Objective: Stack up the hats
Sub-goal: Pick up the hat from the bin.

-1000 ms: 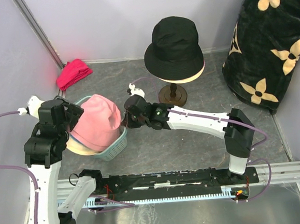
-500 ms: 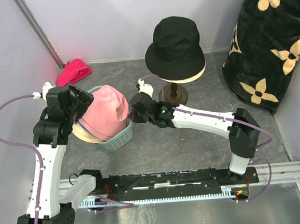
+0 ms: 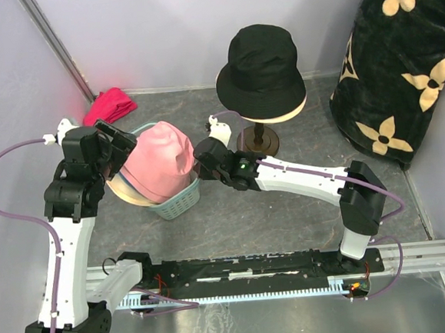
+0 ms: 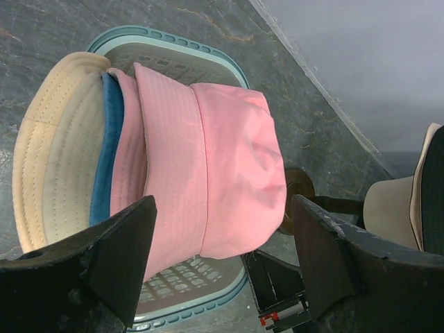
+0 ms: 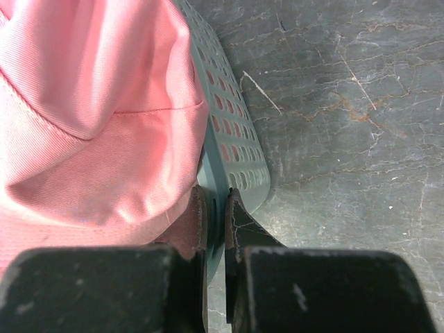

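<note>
A pink hat (image 3: pixel 159 160) lies on its side over a blue hat (image 4: pixel 107 159) and a beige hat (image 4: pixel 55 159), all nested in a teal basket (image 3: pixel 176 207). My right gripper (image 3: pixel 200 162) is shut on the basket's right rim; in the right wrist view its fingertips (image 5: pixel 216 201) pinch the perforated wall (image 5: pixel 236 132) beside the pink hat (image 5: pixel 90 118). At the hats' left side my left gripper (image 3: pixel 117 148) stands open, and in its own view its jaws (image 4: pixel 222 208) frame the pink crown (image 4: pixel 222 159) without touching it. A black hat (image 3: pixel 259 63) sits on a cream mannequin head (image 3: pixel 268 115).
The head's dark stand (image 3: pixel 257 140) is just right of the basket. A red cloth bundle (image 3: pixel 110 107) lies in the back left corner. A black flower-patterned bundle (image 3: pixel 400 68) fills the back right. Walls close the left, back and right sides.
The basket with its hats has slid away from the arm bases and to the right, held by my right gripper. My left gripper moved the same way, staying open.
</note>
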`<state>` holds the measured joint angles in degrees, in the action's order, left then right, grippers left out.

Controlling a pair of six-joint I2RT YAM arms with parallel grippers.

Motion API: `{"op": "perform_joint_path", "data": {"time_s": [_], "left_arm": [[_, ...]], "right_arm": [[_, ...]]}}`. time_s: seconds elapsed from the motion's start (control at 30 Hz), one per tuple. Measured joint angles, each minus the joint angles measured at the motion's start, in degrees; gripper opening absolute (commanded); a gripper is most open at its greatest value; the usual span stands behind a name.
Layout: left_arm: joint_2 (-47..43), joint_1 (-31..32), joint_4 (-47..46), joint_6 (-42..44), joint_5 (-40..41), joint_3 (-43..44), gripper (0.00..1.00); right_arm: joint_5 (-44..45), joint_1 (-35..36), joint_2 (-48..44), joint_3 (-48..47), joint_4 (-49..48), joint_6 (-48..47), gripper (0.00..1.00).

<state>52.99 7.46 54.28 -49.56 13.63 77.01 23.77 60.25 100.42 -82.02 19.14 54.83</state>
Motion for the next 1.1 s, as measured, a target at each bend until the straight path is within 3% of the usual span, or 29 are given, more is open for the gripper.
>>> {"op": "perform_joint_path", "data": {"time_s": [1.1], "left_arm": [[-1.88,-0.02,-2.16,-0.07,-0.31,-5.79,0.82]], "right_arm": [[2.49,-0.17,-0.63,1.33,-1.81,0.48,0.01]]}}
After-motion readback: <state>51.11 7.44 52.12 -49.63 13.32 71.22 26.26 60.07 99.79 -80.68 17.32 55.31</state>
